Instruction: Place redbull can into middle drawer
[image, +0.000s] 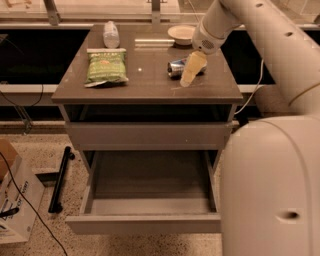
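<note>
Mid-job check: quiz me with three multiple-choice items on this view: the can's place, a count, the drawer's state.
1. The redbull can lies: A in a drawer; B on the cabinet top; C on the floor.
2. Things on that top: A two; B four; C six.
3. The middle drawer is: A shut; B open, nothing inside; C open, holding a bag.
B: the can lies on its side by the end effector. B: bottle, green bag, can, bowl. B: its dark floor shows bare.
</note>
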